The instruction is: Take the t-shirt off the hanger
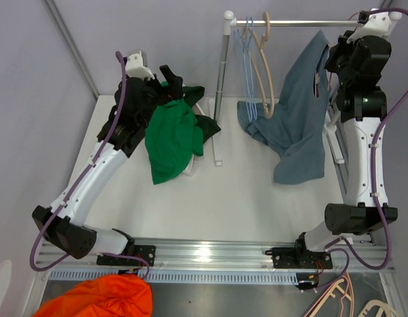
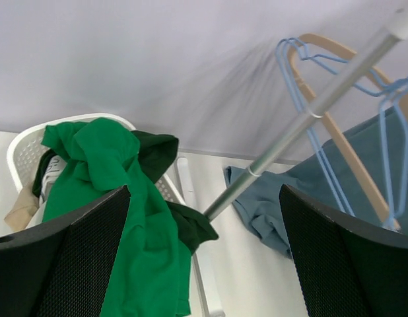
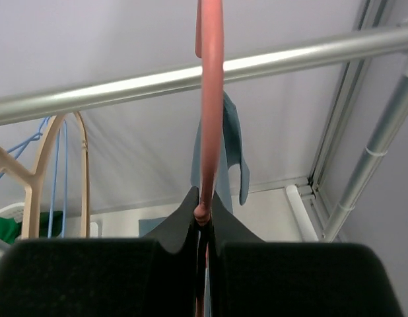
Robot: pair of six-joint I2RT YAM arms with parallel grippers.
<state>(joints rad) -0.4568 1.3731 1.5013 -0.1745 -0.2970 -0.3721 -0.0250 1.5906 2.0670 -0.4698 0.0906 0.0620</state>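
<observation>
Our left hand [image 2: 204,259] stands wide open and empty above the basket [image 2: 18,150] holding a green shirt [image 1: 170,139]. Past the empty hangers [image 1: 260,72], the blue-grey t-shirt [image 1: 300,125] hangs below the rail [image 1: 303,23], trailing onto the counter [image 1: 243,205]. Our right hand [image 3: 203,228] is clamped tight on its pink hanger [image 3: 210,99]. We would keep that hanger steady while the left reaches across, pinches fabric near the collar, and draws it off one shoulder at a time, so nothing snags.

The pink hanger [image 3: 210,99] runs off the top edge (its lower part hidden behind the right hand [image 3: 203,221]).
</observation>
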